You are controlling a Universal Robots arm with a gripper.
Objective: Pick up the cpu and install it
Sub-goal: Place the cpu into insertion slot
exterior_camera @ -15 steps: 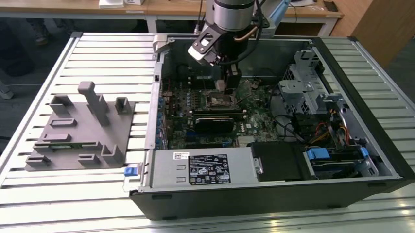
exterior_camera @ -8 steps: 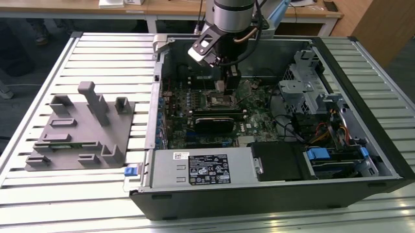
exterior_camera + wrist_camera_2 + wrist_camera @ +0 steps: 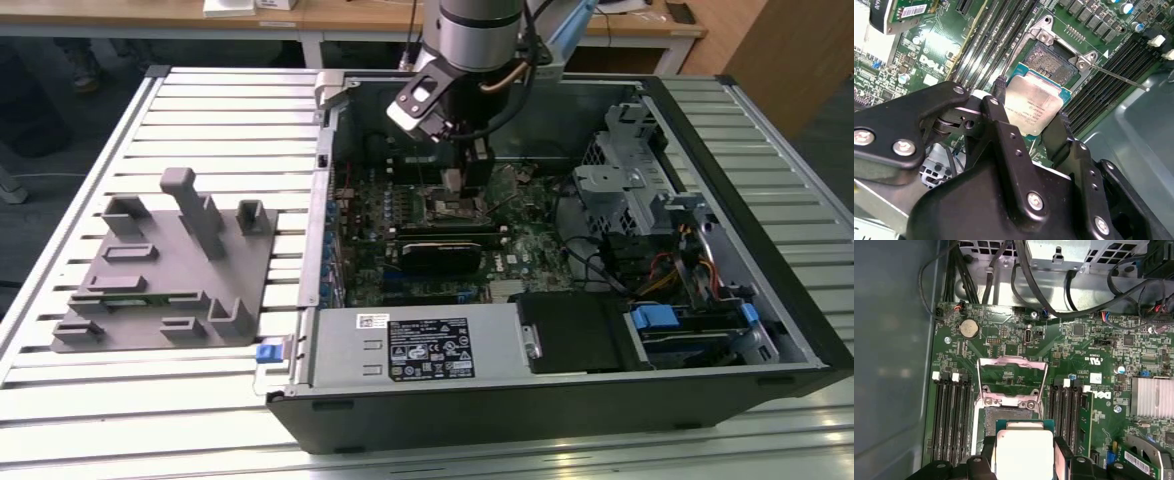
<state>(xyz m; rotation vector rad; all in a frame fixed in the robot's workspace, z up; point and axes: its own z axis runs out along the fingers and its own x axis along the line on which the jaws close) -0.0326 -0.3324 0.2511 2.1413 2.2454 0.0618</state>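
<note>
Above the open socket (image 3: 1054, 59) on the motherboard (image 3: 1004, 345), gripper (image 3: 1030, 106) pinches the cpu (image 3: 1040, 100) by opposite edges, silver top showing.

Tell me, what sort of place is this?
Likely a robotics lab or assembly test bench: an open black computer case lies on a slatted metal table, a grey plastic parts tray beside it, wooden desks behind.

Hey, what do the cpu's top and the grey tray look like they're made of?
The cpu: top looks like metal, silvery with a soft sheen; green rim suggests circuit board. The grey tray: probably matte plastic, evenly grey, no glare.
</note>
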